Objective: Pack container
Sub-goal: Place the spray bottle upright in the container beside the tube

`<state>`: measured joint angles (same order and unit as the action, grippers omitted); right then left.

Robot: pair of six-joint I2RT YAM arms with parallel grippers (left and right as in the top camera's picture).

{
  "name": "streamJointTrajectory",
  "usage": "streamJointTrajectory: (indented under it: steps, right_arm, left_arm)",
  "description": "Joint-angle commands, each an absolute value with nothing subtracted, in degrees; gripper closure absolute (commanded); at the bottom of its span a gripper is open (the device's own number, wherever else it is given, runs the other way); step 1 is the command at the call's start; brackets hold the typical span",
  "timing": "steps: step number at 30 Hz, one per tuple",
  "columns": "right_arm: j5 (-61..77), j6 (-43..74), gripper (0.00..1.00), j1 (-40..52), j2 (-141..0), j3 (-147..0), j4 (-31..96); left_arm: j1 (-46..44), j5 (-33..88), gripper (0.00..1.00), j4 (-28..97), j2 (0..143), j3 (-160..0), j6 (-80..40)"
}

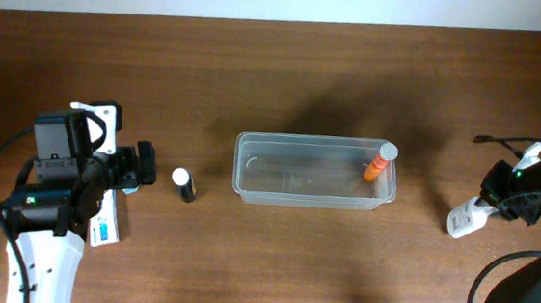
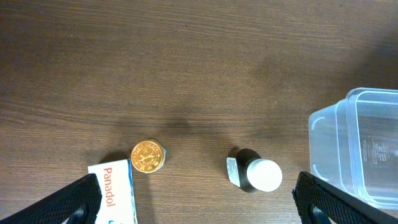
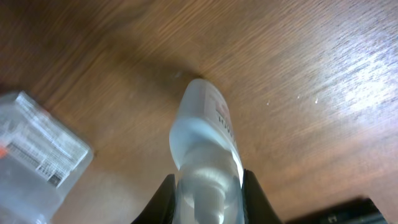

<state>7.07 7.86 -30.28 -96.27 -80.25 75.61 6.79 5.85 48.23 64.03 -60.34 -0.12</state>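
The clear container (image 1: 314, 171) sits mid-table with an orange bottle with a white cap (image 1: 379, 166) leaning in its right end. It also shows in the left wrist view (image 2: 357, 149) and the right wrist view (image 3: 37, 155). My right gripper (image 1: 499, 203) is shut on a white bottle (image 1: 464, 218), seen close up in the right wrist view (image 3: 205, 140), to the right of the container. My left gripper (image 2: 196, 208) is open and empty. A dark bottle with a white cap (image 1: 184, 183) (image 2: 255, 174) stands just to the right of it.
A white and blue Panadol box (image 1: 103, 227) (image 2: 115, 193) lies under the left gripper. A small round gold tin (image 2: 148, 156) sits beside the box. A cable (image 1: 503, 143) runs at the far right.
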Motion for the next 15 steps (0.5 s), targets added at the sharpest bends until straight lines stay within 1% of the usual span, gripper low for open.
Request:
streamJointTrajectory:
  steps: [1,8,11,15]
  right_arm:
    - [8.86,4.78,0.88,-26.96,-92.53,-86.41,78.52]
    - [8.84,3.16,0.88,-16.27,-85.56,-97.08,85.36]
    - [8.82,3.22,0.88,-8.84,-82.35,-98.08,85.54]
    - [8.82,3.51,0.88,-1.13,-81.84,-98.04,85.56]
  left_arm:
    - [7.03,6.66,0.01,48.10,64.01,-61.60,-0.64]
    - [7.03,6.66,0.01,48.10,64.01,-61.60,-0.62]
    - [7.03,6.66,0.01,48.10,64.01,-61.60,-0.62]
    - [7.03,6.66,0.01,48.10,64.01,-61.60,-0.62]
